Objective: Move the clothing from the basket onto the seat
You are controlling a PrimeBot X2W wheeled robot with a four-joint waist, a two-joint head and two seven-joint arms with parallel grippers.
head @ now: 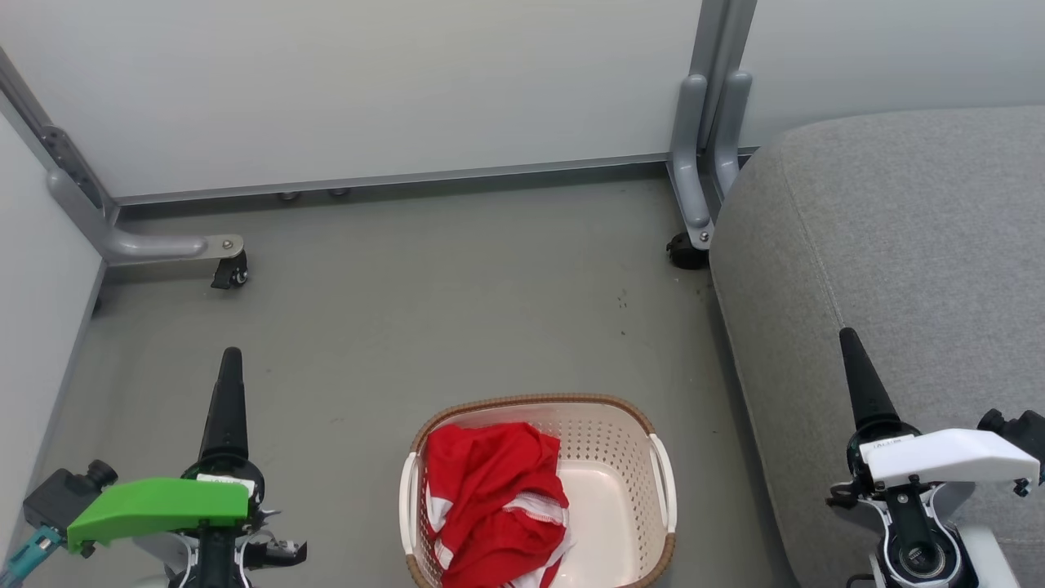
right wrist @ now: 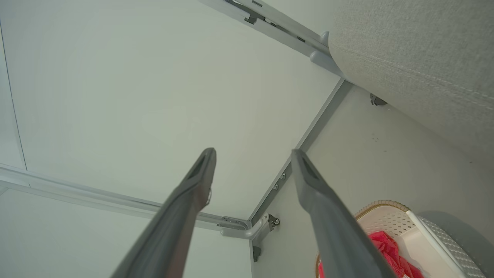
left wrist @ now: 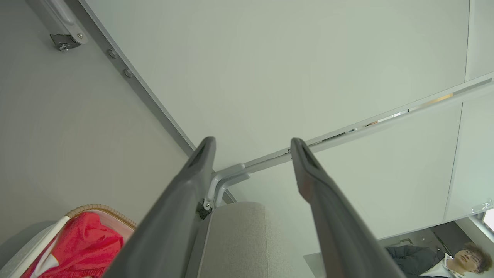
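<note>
**Counts**
- Basket (head: 535, 402): one. It stands on the grey floor (head: 424, 302), between the two grippers in the head view. It is near the seat's left edge, with a strip of floor between them.
- Clothing (head: 490, 506): one red heap with white bands. I cannot tell how many garments are in it. All of it lies inside the basket, in the left half, and the right part of the basket floor is bare.
- Seat (head: 898, 245): one grey cushion on the right, with nothing lying on it.
- Grippers: two, each with two dark fingers.
- Casters: three on the partition feet, two (head: 231, 275) far left and one (head: 686, 253) at the seat's far corner.
- Person (left wrist: 444, 258): one, at the lower right corner of the left wrist view, beyond the partition.

**Jaws**
- Left gripper (head: 231, 359): it is over the floor, left of the basket and well apart from it. In its wrist view the fingers (left wrist: 200, 166) stand wide apart. The gap between them shows wall panel and the seat's corner. It holds nothing and touches nothing.
- Right gripper (head: 849, 339): it is over the seat's left part in the head view. In its wrist view the fingers (right wrist: 200, 170) are spread just as wide, and the gap shows bare wall. It holds nothing and touches nothing.
</note>
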